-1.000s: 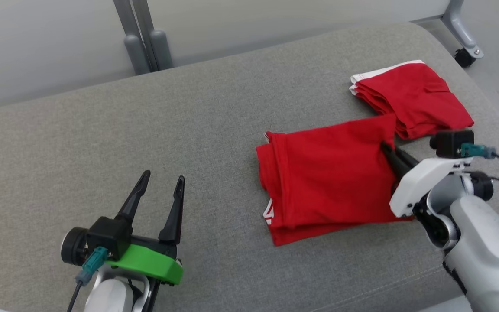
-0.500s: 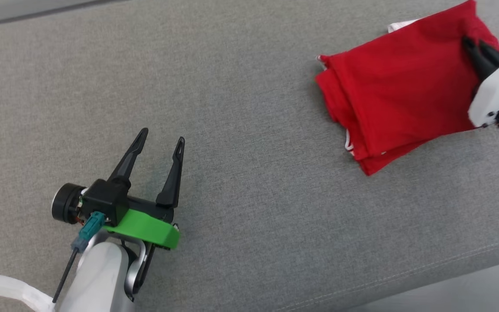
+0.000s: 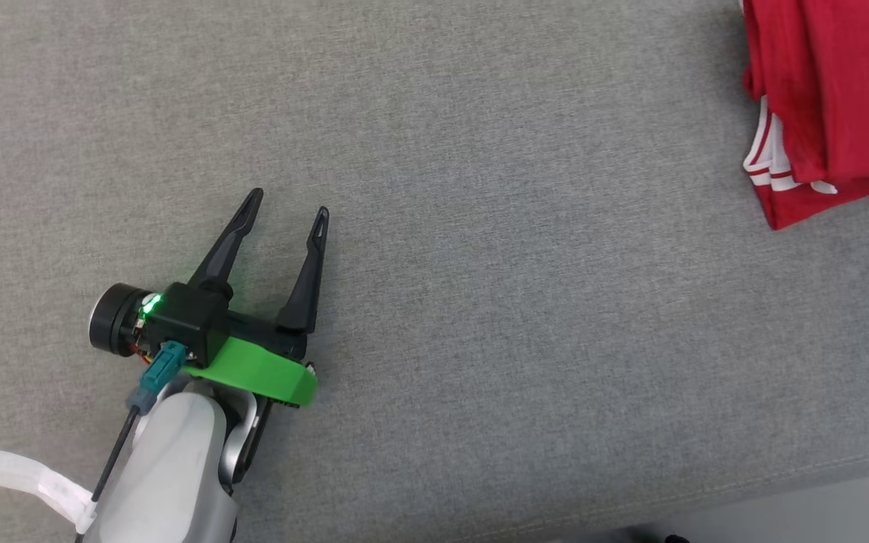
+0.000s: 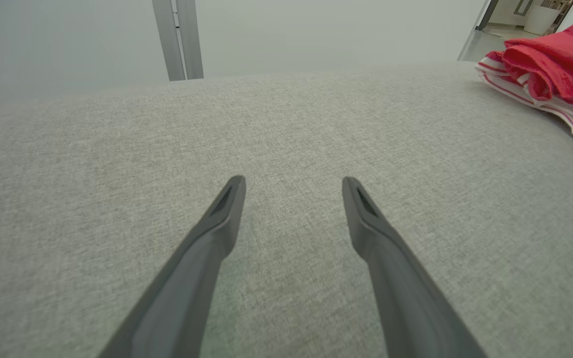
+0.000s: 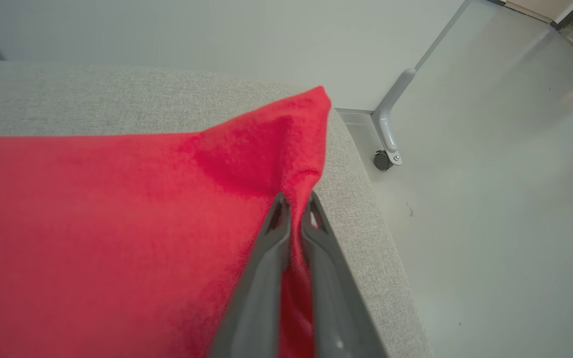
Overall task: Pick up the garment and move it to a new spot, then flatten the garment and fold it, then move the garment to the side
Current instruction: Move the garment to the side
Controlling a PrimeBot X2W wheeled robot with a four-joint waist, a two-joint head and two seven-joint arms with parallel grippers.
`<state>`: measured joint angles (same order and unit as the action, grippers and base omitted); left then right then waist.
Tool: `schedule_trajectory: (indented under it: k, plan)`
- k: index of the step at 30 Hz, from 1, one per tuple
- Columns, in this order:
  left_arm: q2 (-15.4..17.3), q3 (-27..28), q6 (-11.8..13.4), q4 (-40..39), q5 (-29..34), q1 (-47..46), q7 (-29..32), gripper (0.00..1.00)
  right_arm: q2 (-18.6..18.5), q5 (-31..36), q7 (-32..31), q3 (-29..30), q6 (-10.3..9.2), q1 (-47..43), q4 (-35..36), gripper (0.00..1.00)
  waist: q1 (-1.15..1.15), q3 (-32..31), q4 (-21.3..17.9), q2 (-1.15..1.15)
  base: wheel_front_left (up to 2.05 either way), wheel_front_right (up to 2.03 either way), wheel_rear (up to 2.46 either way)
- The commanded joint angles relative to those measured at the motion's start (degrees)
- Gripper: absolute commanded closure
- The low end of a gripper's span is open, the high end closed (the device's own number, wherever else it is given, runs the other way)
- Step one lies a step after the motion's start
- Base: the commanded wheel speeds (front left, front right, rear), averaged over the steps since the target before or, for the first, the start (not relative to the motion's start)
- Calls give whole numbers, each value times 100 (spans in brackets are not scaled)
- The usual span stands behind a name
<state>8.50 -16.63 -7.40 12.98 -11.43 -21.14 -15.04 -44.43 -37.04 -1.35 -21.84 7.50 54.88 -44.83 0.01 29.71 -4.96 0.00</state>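
Grey woven cushion (image 3: 480,339) takes up nearly all of the head view; strip of pale floor (image 3: 842,513) at lower right corner. Left gripper (image 3: 289,202) at lower left over the cushion, fingers (image 3: 227,245) spread in a V, nothing between them, pointing up the view. Green mount (image 3: 253,373) under the finger base; green light (image 3: 150,304) lit beside it. White strap (image 3: 12,475) at bottom left edge by the forearm (image 3: 170,467). Garment (image 3: 842,90), red, folded in layers, lies on the cushion at top right corner, cut by the edge of view; white stripes (image 3: 763,162) at its lower left edge. Garment well apart from the left gripper

Left wrist view: both fingers wide apart, bare cushion between and ahead of them; cannot tell whether the tips touch the fabric. Garment at far right, stacked folds, striped trim on the bottom layer, resting on the cushion. Grey post (image 4: 177,40) stands behind the cushion against a pale wall (image 4: 316,30)

Right wrist view: right gripper (image 5: 296,197) fingers pressed nearly together, pinching a ridge of the garment's cloth near its corner; cloth puckers and rises to a peak just beyond the tips. Rest of the garment spreads left over the cushion, close to the cushion's rounded edge. Past that edge, floor with a grey leg (image 5: 393,92) ending in a castor (image 5: 381,160)
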Motion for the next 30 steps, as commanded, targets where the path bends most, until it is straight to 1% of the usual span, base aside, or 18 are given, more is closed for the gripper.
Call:
schedule_trajectory:
  k: [1, 3, 7, 10, 14, 16, 20, 22, 27, 30]
  plan:
    - [44, 13, -15, -1, -5, -111, -16, 0, 34, 54, 110, -7, -2, 128, -162, 100, -1, 118, 156, 0, 0, 0, 0]
    - [48, 12, -15, 38, -31, -127, -16, 0, 116, 173, 184, -75, -2, 178, -483, 0, -1, 83, 199, 0, 0, 0, 0]
    - [-12, 53, -10, 70, -71, -59, -16, 0, 226, 461, 314, -87, -2, 307, -1176, 0, -1, -83, 260, 0, 0, 0, 0]
    - [-42, 121, 13, 60, -87, 44, -16, 0, 275, 917, 554, -195, -2, 419, -1564, 0, -1, -279, 293, 0, 0, 0, 0]
    - [-56, 274, 46, 39, -140, 220, -16, 0, 508, 1226, 1154, -79, -2, 457, -1805, 0, -1, -617, 301, 0, 0, 0, 0]
    - [-61, 368, 65, 15, -143, 327, -16, 0, 686, 1281, 1383, -36, -2, 383, -1739, 0, -1, -824, 308, 0, 0, 0, 0]
    - [-50, 599, 150, -22, -180, 585, -16, 0, 963, 1243, 1599, 20, -2, 84, -1326, 0, -1, -1275, 336, 0, 0, 0, 0]
    - [-42, 710, 177, -33, -213, 725, -16, 0, 1009, 1214, 1637, 62, -2, -113, -998, 0, -1, -1496, 360, 0, 0, 0, 0]
    - [-41, 1006, 257, -160, -272, 1066, -16, 0, 1157, 1074, 1650, 379, -2, -966, 331, 0, -1, -1993, 439, 0, 0, 0, 0]
    - [-29, 1136, 288, -206, -304, 1275, -16, 0, 1295, 1157, 1651, 592, -2, -1544, 990, 0, -1, -2236, 474, 0, 0, 0, 0]
